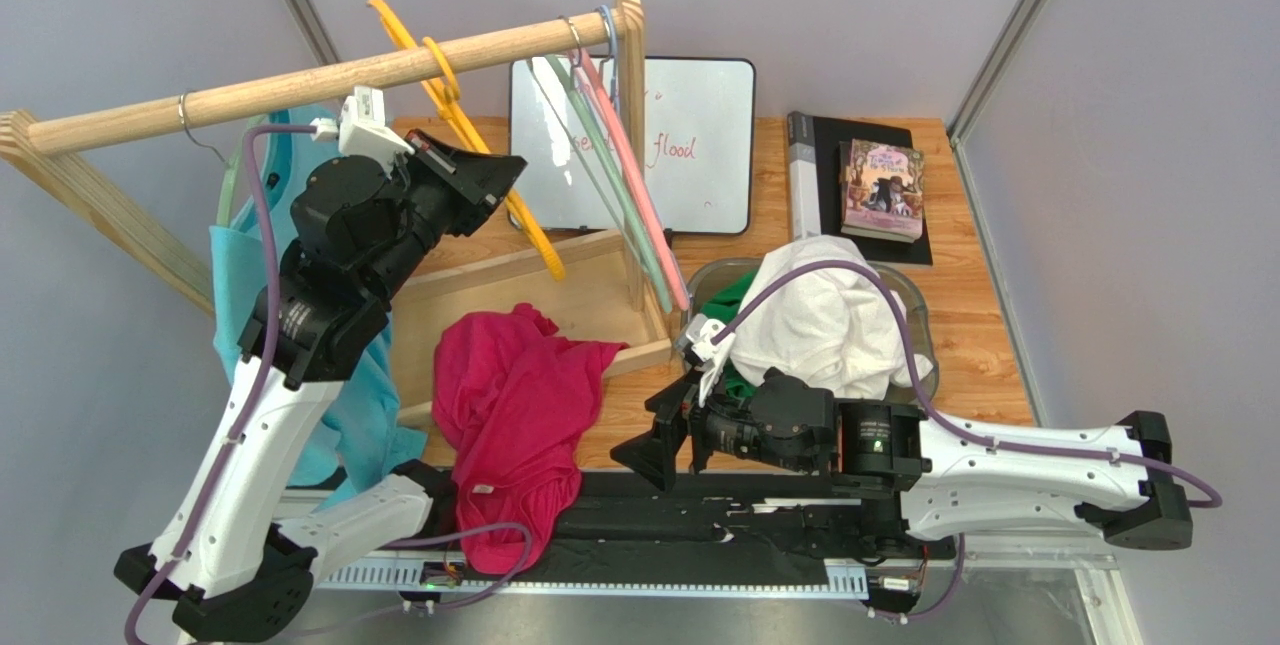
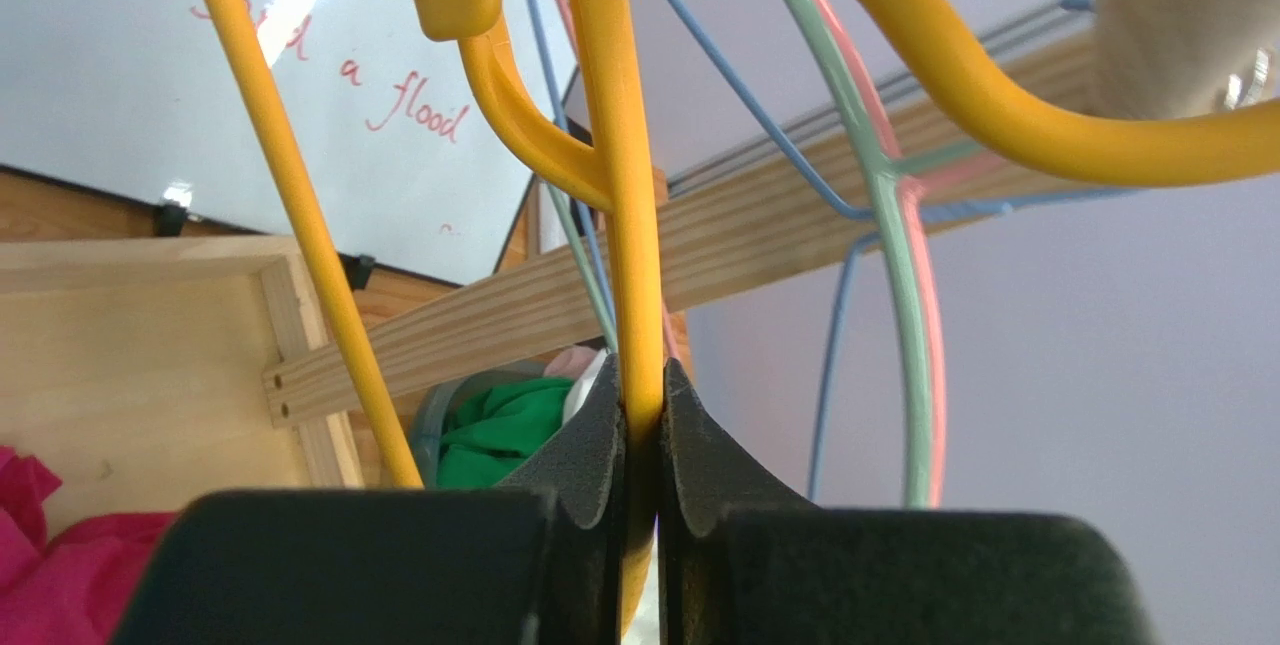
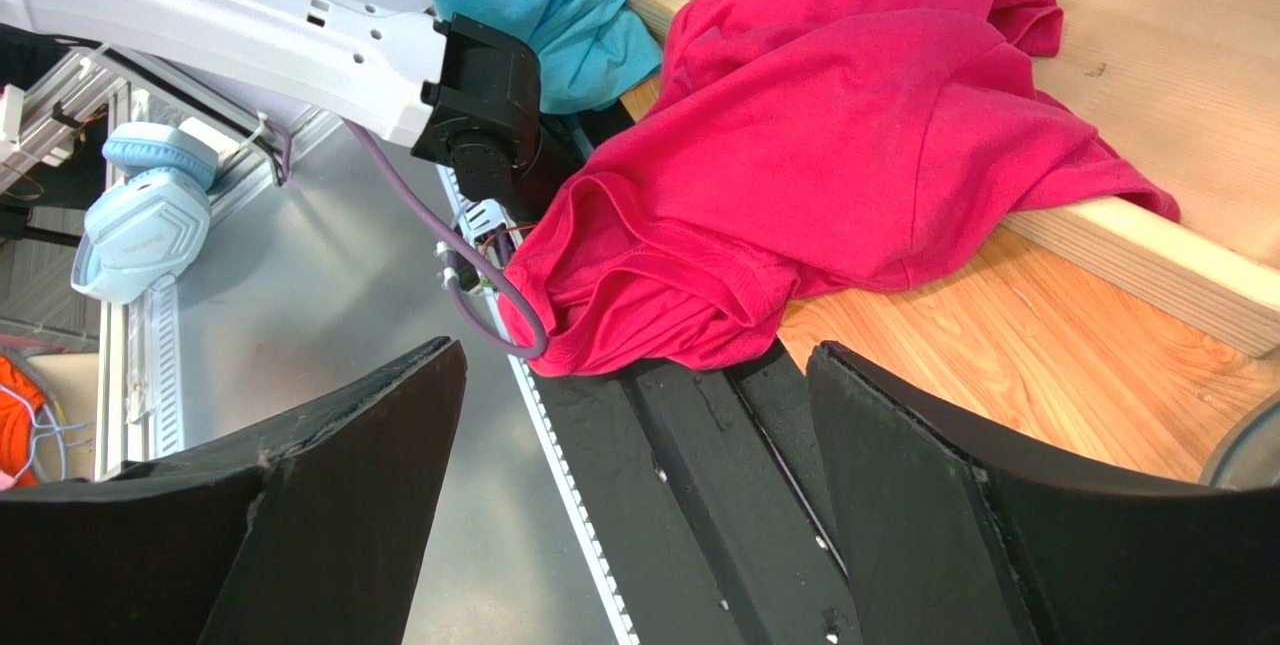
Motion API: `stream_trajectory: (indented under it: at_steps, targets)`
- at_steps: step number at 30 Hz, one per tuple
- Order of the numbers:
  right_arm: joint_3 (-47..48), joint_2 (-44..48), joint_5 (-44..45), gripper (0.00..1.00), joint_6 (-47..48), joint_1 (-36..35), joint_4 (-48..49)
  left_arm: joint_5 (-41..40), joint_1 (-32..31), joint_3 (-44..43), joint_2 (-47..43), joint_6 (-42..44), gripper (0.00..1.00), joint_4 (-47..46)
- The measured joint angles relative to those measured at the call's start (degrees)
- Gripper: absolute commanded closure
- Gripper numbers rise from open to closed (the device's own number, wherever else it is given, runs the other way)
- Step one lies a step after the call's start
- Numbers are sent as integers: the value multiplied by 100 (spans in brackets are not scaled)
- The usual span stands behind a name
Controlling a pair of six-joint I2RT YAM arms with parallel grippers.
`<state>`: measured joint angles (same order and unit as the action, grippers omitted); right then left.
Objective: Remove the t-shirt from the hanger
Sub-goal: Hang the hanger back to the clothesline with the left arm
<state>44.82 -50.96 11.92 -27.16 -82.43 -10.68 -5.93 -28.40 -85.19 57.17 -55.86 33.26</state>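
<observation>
Left wrist view shows your left end effector (image 2: 643, 408) pinched shut on a thin bar of the yellow hanger (image 2: 624, 225), with the bar running straight up between the black pads. In the top view that end effector (image 1: 504, 173) sits in the upper left of the frame. The hanger is bare there, and its hook curves up over the wooden rail (image 1: 301, 83). More hangers (image 1: 631, 180) in green, pink and blue lean at the rail's right end, in front of a whiteboard (image 1: 676, 120).

Your right end effector (image 3: 631, 375) stands wide with nothing between its fingers. In the top view it (image 1: 669, 443) is low at the centre and points left.

The pink shirt (image 1: 519, 405) is off the hanger. It lies crumpled at lower centre-left, draped over the front edge of the rack's wooden base (image 1: 496, 293) and hanging down past the near edge of the bench (image 1: 977, 330). The right wrist view shows it (image 3: 842, 135) in the upper half of the frame, just ahead of the open fingers and not touching them.

A teal shirt (image 1: 248, 285) hangs at the far left behind your left arm. Right of centre a bin (image 1: 917, 360) holds a white cloth (image 1: 819, 323) and something green. A book (image 1: 882, 188) lies at the upper right.
</observation>
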Motion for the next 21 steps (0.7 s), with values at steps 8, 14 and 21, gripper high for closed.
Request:
stream_trajectory:
  at_steps: [8,14,21]
  targets:
    - [0,-59,-4,9,0,-2,52,-319,20,28,24,-535,93,35]
    - [-258,24,39,0,28,-2,162,-221,39,444,-258,-568,34,-46]
    - [-1117,2,236,0,245,-4,1019,186,55,1318,-1266,-133,23,-17]
